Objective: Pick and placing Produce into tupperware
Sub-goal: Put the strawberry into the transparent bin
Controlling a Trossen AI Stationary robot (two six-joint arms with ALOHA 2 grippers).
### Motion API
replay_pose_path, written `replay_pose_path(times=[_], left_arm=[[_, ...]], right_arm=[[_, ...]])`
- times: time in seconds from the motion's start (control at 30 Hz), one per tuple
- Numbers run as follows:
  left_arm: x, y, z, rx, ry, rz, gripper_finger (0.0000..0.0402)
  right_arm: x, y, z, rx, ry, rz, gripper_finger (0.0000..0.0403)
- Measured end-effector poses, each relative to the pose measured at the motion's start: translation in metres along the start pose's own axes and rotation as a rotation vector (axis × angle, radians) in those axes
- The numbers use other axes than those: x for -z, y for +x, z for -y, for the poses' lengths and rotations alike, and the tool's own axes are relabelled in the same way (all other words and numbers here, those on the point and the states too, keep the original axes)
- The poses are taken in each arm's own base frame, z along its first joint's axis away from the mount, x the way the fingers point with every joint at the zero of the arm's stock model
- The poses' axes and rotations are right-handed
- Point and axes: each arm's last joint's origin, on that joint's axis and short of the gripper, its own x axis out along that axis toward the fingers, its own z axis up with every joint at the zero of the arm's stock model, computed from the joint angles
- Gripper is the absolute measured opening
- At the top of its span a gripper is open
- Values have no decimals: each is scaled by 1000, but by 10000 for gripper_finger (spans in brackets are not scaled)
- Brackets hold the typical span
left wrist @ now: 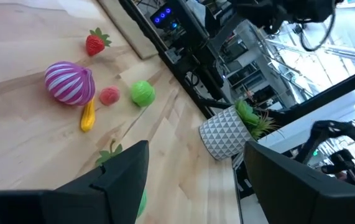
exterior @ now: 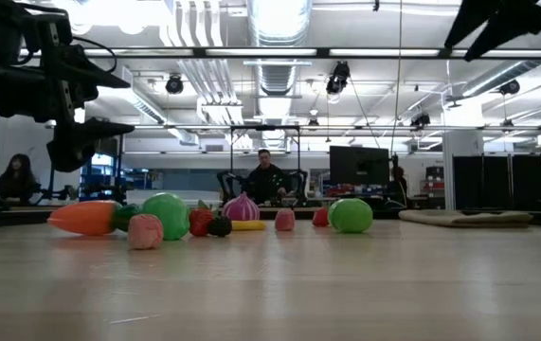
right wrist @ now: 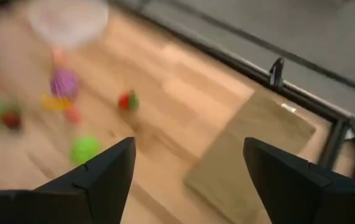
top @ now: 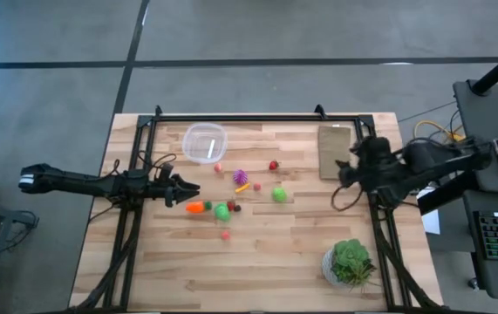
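We see the left end effector (top: 189,190) at centre left of the high view, fingers spread and empty, poised just beside the orange carrot (top: 195,208) and a green ball (top: 222,210) at the near end of the scattered produce. The rest lies loose on the bench (top: 266,262) toward the frame's centre: the purple striped piece (top: 240,176), a yellow-orange bit (top: 242,187), a strawberry (top: 273,165), a second green ball (top: 279,194) and small red pieces. The tupperware (top: 205,142) sits at upper centre-left, apart from the pile and, as far as we can tell, holding nothing. The right end effector (top: 346,173) hangs at right of frame over the tan board (top: 336,151), also open and carrying nothing. We judge the main risk to be the crowding: the carrot touches or nearly touches its neighbours, so a descent slightly off line could nudge the round balls into rolling away, or pinch two pieces at once. The light clear container may also slide if a finger clips its rim during release
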Motion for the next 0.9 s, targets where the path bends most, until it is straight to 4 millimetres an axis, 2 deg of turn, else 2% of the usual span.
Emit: replay_pose_path(times=[0.1,0.17,0.23,0.33,0.4,0.53,0.73,0.9], left_arm=[[0,0,0,-1,0,0,249],[0,0,0,-1,0,0,249],[0,0,0,-1,0,-1,249],[0,0,0,1,-1,-2,249],[0,0,0,2,-1,-2,249],[0,0,0,3,0,-2,249],[0,0,0,4,0,-3,249],[0,0,0,4,0,-4,249]], right_arm=[[-10,19,-17,80,-188,-73,288],[-17,33,-24,133,-252,-114,285],[-27,47,-27,119,-234,-191,282],[-39,74,-29,5,-164,-329,275],[-47,90,-33,-63,-201,-337,273],[-57,113,-53,-135,-481,-336,273],[-59,159,-83,-206,-893,-428,271],[-59,199,-103,-328,-1014,-462,266]])
